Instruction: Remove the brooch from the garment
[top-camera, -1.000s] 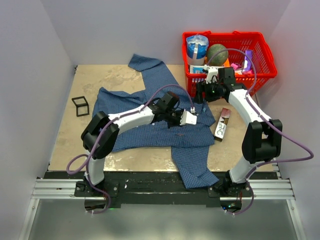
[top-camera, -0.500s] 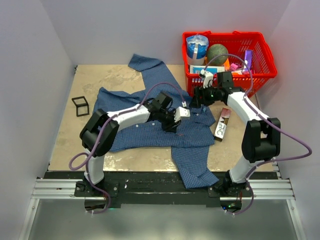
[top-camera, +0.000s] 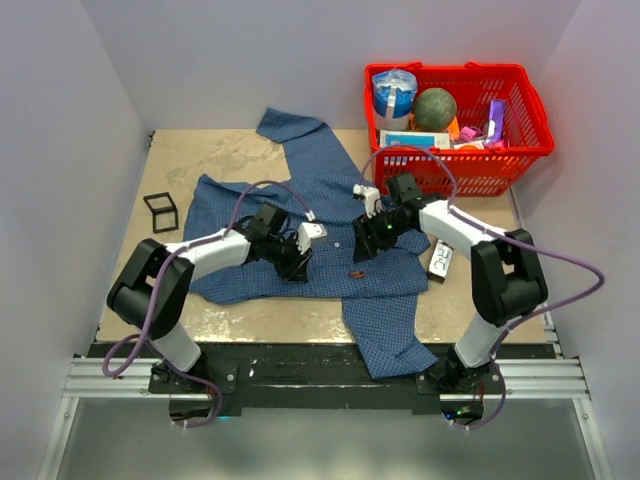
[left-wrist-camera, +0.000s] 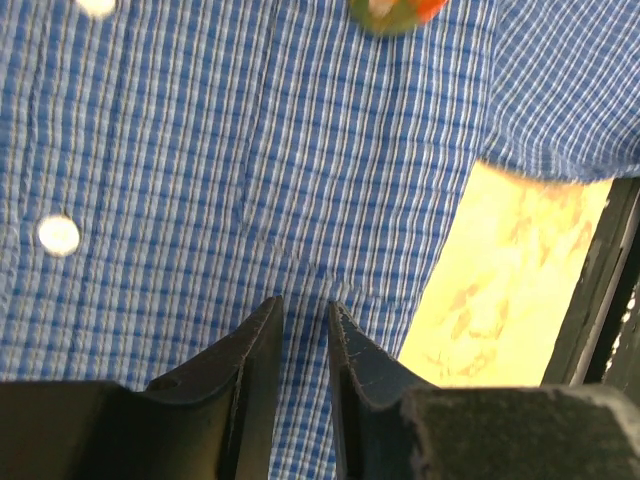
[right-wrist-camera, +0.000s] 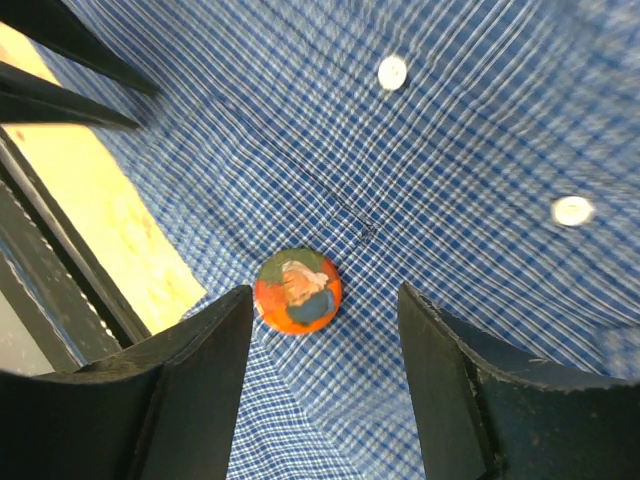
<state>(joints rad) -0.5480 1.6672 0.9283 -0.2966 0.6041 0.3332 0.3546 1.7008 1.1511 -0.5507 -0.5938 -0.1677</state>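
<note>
Round orange-brown pin brooch (right-wrist-camera: 298, 291), lower centre, on blue fine-checked cloth shirt (right-wrist-camera: 450, 120); right claw (right-wrist-camera: 325, 300) wide, straddling for grasp; left claw (left-wrist-camera: 305, 305) narrow, likely steadying shirt.

Blue fine-checked shirt (top-camera: 325, 195) spread flat, front up; small round orange brooch (right-wrist-camera: 298, 291) on fabric near side edge.

so the little round orange-and-green brooch (left-wrist-camera: 392, 12) is chopped off by the top edge of the left wrist view and blurry, just a speck from overhead
</note>
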